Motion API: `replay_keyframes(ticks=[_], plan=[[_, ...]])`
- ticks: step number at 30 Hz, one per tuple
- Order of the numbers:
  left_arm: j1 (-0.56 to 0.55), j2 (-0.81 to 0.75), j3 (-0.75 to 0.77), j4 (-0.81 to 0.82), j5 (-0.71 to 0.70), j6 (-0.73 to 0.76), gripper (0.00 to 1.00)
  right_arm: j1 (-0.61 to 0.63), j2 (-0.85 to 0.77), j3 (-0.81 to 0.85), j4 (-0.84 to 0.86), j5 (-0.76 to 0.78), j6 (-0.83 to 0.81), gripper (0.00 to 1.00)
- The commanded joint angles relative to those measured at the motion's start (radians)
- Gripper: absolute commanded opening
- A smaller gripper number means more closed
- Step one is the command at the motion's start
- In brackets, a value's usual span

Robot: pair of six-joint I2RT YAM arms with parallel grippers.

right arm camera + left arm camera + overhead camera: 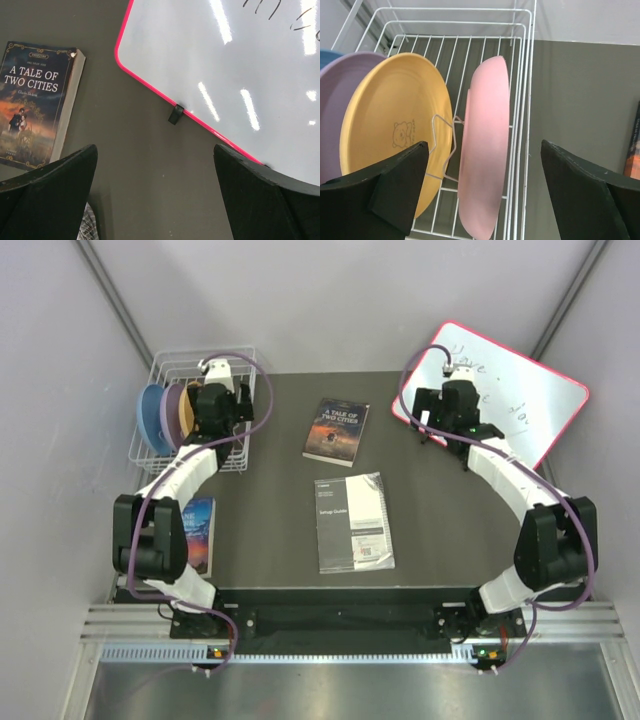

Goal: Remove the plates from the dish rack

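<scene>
Left gripper (484, 145) hangs over the dish rack (470, 50) at the far left corner of the table (280, 440), jaws spread wide and holding nothing. Four plates stand on edge in the rack: the pink plate (487, 150) nearest the rack's right wall, then the orange-tan plate (395, 125), the lavender plate (335, 100) and a sliver of the blue plate (327, 54).

The step in hand appears to be the grasp of the pink plate. To do it well, one finger should enter the gap between pink and orange-tan. The other must drop inside the rack wall, which stands just beside the pink rim, so the jaws likely need narrowing first. Pinch the upper rim, then lift straight up, clear of the wire prong.

Right gripper (155, 150) is likewise spread and empty, beside the whiteboard (225, 65).

From above, the left arm hides the pink plate. The wrist view cuts off the plates' lower edges, and finger height above the rims cannot be judged.
</scene>
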Motion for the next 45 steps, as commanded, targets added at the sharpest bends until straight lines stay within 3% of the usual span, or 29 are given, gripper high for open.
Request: replay_keyframes(ticks=[1, 7, 10, 11, 14, 17, 18, 19, 22, 26, 33, 37, 39, 40, 41, 43, 44, 45], plan=[[0.0, -0.046, 0.008, 0.059, 0.056, -0.004, 0.99, -0.005, 0.015, 0.059, 0.002, -0.009, 0.018, 1.0], [0.0, 0.006, 0.018, 0.026, -0.016, 0.016, 0.93, -0.007, 0.037, 0.077, -0.007, -0.02, 0.021, 1.0], [-0.002, 0.029, 0.013, 0.029, -0.079, 0.048, 0.84, -0.007, 0.046, 0.085, -0.012, -0.021, 0.021, 1.0], [-0.002, 0.034, 0.015, 0.03, -0.1, 0.056, 0.73, -0.007, 0.049, 0.085, -0.013, -0.02, 0.019, 1.0], [-0.008, 0.043, 0.016, 0.036, -0.154, 0.088, 0.56, -0.008, 0.052, 0.083, -0.013, -0.02, 0.022, 1.0], [-0.014, 0.044, 0.012, 0.052, -0.18, 0.099, 0.28, -0.008, 0.058, 0.083, -0.013, -0.02, 0.025, 1.0], [-0.02, 0.04, 0.01, 0.056, -0.19, 0.103, 0.12, -0.008, 0.06, 0.083, -0.013, -0.02, 0.028, 1.0], [-0.025, 0.035, 0.01, 0.062, -0.199, 0.109, 0.06, -0.007, 0.061, 0.083, -0.013, -0.024, 0.028, 1.0], [-0.055, 0.017, -0.001, 0.11, -0.254, 0.154, 0.0, -0.008, 0.066, 0.088, -0.018, -0.029, 0.031, 1.0], [-0.117, -0.011, -0.021, 0.213, -0.372, 0.244, 0.0, -0.008, 0.069, 0.091, -0.023, -0.037, 0.034, 1.0], [-0.212, -0.016, -0.048, 0.654, -0.654, 0.623, 0.0, -0.007, 0.044, 0.082, -0.029, -0.06, 0.054, 1.0], [-0.221, -0.014, -0.028, 0.76, -0.743, 0.741, 0.0, -0.007, 0.02, 0.065, -0.024, -0.101, 0.068, 1.0], [-0.226, -0.06, -0.016, 0.689, -0.719, 0.691, 0.0, -0.005, -0.002, 0.04, 0.002, -0.138, 0.077, 1.0], [-0.227, -0.08, 0.016, 0.503, -0.698, 0.641, 0.0, -0.005, -0.029, 0.03, 0.014, -0.152, 0.085, 1.0], [-0.229, -0.104, 0.045, 0.377, -0.618, 0.484, 0.0, -0.007, -0.046, -0.001, 0.032, -0.17, 0.091, 1.0], [-0.229, -0.16, 0.154, 0.099, -0.462, 0.31, 0.0, -0.007, -0.097, -0.036, 0.101, -0.246, 0.108, 1.0], [-0.23, -0.175, 0.174, -0.034, -0.323, 0.174, 0.0, -0.005, -0.115, -0.071, 0.127, -0.274, 0.128, 1.0], [-0.229, -0.198, 0.191, -0.095, -0.223, 0.102, 0.0, -0.007, -0.147, -0.091, 0.152, -0.326, 0.139, 1.0]])
